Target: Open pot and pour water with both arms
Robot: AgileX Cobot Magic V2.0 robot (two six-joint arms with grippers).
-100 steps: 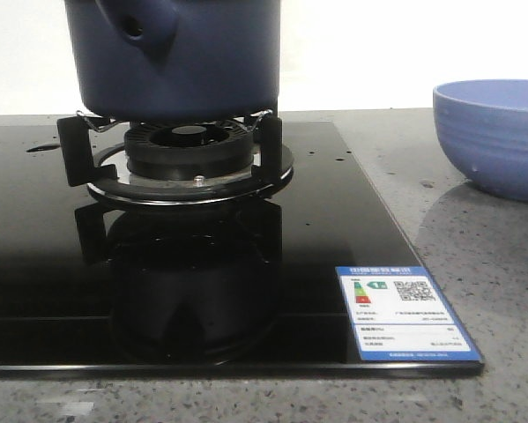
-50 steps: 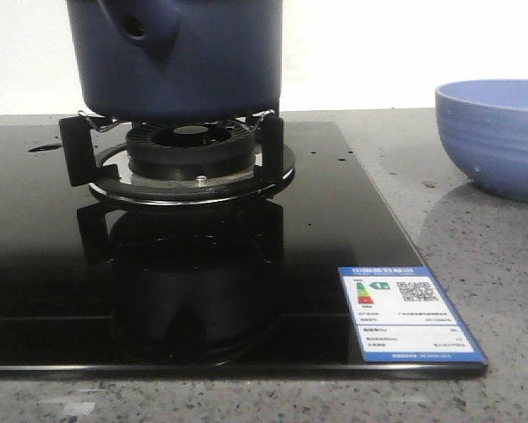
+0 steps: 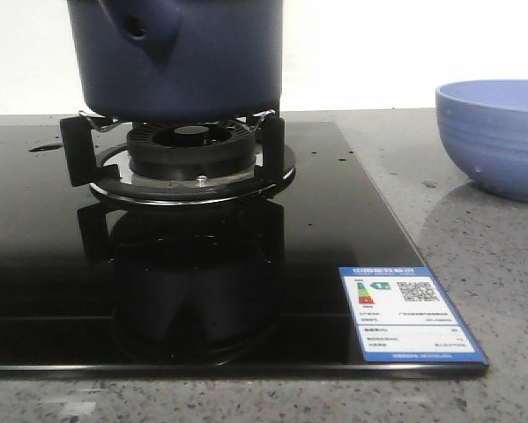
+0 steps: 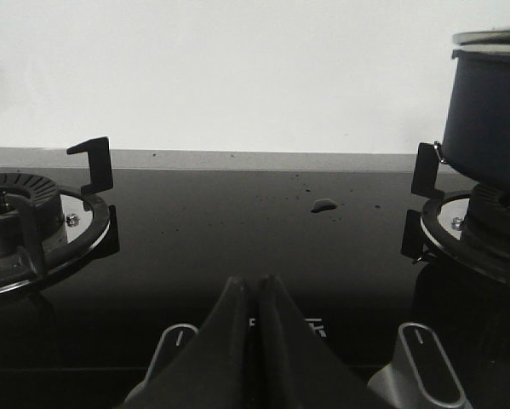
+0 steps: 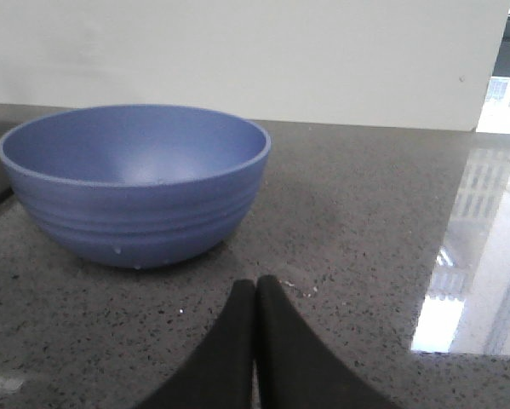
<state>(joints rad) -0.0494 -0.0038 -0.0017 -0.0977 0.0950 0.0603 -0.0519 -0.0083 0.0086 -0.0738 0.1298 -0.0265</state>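
The dark navy pot point(image 3: 180, 57) stands on the burner grate point(image 3: 180, 154) of a black glass hob; its stubby tubular handle point(image 3: 140, 26) points toward the camera and to the left. In the left wrist view the pot point(image 4: 491, 111) shows at the side with a metal lid rim point(image 4: 491, 37) on top. My left gripper point(image 4: 255, 281) is shut and empty, low over the hob's front between the two burners. My right gripper point(image 5: 256, 285) is shut and empty over the grey counter, just in front of the periwinkle bowl point(image 5: 135, 179). Neither gripper shows in the front view.
The periwinkle ribbed bowl point(image 3: 493, 137) stands on the speckled counter right of the hob. A second burner point(image 4: 33, 221) lies left of the pot's burner. Two hob knobs point(image 4: 421, 366) sit by my left gripper. An energy label point(image 3: 409, 310) is stuck at the hob's front right corner.
The front view has shifted very slightly to the right; pot, bowl and hob keep their places relative to each other.
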